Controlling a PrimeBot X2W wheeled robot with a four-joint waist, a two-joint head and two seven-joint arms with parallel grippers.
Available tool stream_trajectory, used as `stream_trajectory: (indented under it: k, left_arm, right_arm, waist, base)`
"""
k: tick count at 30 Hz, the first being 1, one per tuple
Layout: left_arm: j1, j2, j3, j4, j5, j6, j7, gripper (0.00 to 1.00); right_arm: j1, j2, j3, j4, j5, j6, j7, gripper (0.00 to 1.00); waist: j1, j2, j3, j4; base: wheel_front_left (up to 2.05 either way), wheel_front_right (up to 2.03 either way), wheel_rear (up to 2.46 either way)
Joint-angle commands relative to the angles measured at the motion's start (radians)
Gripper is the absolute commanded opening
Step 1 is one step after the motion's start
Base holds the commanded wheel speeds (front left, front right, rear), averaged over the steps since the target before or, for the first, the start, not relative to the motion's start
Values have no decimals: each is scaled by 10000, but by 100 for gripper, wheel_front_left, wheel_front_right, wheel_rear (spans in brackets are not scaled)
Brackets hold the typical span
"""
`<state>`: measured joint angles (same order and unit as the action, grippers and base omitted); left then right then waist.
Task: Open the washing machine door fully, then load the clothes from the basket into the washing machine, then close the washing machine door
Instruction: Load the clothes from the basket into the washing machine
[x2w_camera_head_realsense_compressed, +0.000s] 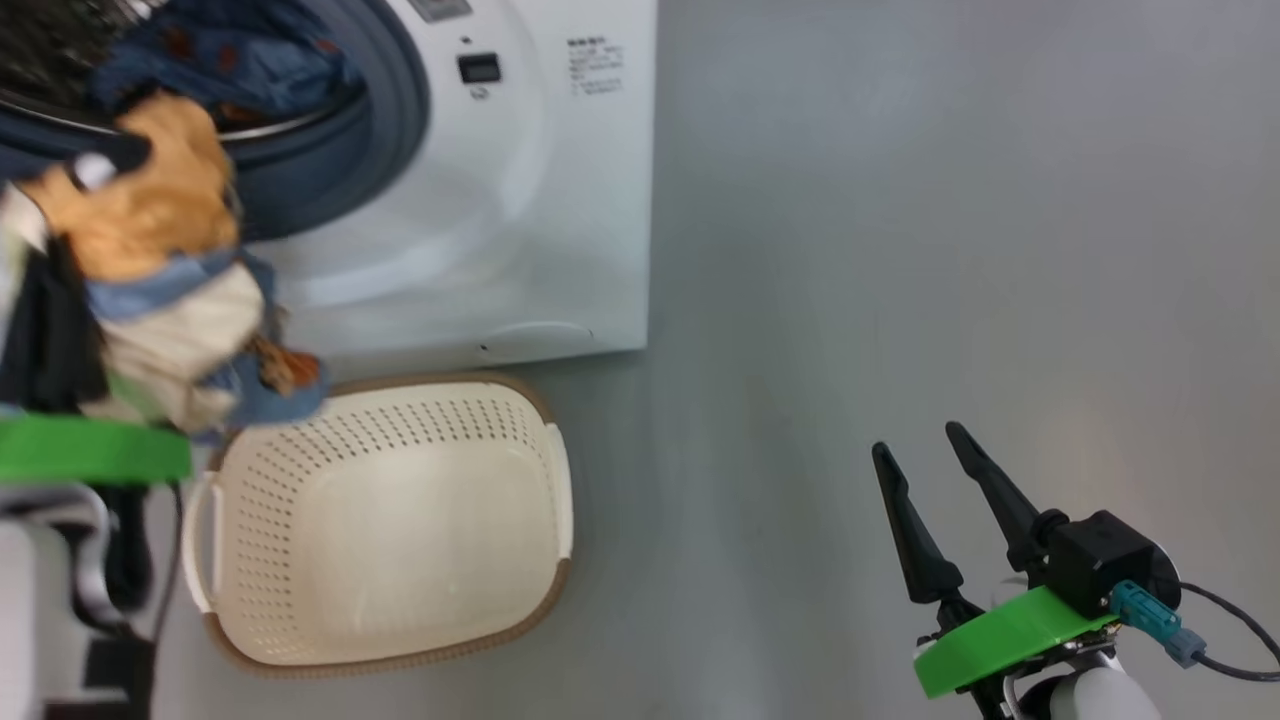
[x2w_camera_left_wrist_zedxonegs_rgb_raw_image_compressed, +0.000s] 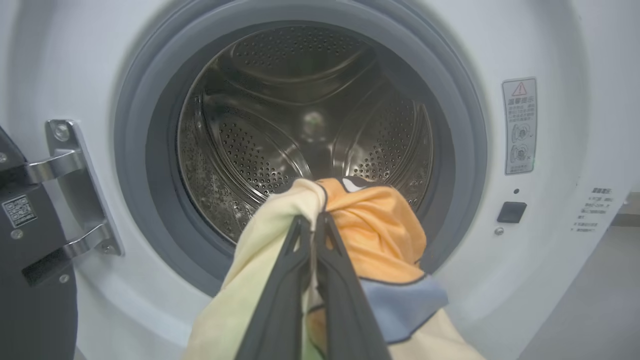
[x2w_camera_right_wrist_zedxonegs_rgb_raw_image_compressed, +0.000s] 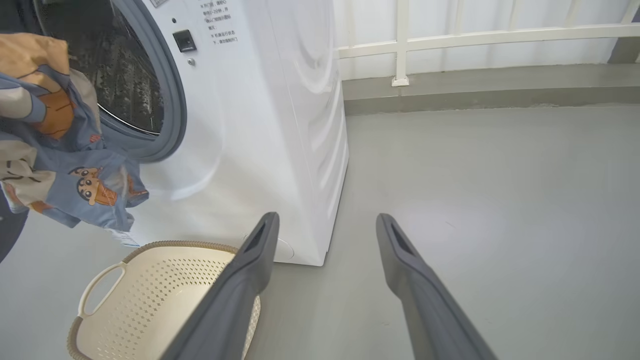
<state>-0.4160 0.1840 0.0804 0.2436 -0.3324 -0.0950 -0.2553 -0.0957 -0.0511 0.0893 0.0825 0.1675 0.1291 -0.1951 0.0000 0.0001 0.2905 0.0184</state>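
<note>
Left claw clenched on the clothes, nose to the drum mouth.
On my far left the washing machine door hangs swung back on its hinge, clear of the opening. Next comes my left claw, pinching the cream, orange and blue bundle, fingers aimed straight into the drum dead ahead. The loose tail droops below the gasket lip, so I judge the push must go forward and in. Lower down sits the basket, bare inside. Far right, my right claw hovers released over the floor, well apart from the washing machine; the left arm is plainly nearer.
</note>
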Motion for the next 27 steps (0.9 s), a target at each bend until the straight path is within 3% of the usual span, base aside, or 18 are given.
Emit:
stream_trajectory:
  k: [1, 19, 27]
  left_arm:
    - [-739, 551, 420, -32, -55, -74, -65, 0]
    - [-6686, 3225, 418, 3115, -555, -304, 884, 0]
    - [-8668, 4298, -280, 4278, -347, -345, 1061, 0]
  right_arm:
    - [-276, 8, 288, -262, -94, 16, -98, 100]
    - [-1356, 9, 763, 51, 694, 16, -627, 100]
    - [-1799, 9, 1036, 48, 1174, 16, -662, 100]
  waist:
    - [0, -1, 1007, -663]
    - [0, -1, 4097, -2418]
    - [0, -1, 4955, -3004]
  base:
    - [0, 0, 0]
    - [0, 0, 0]
    - [0, 0, 0]
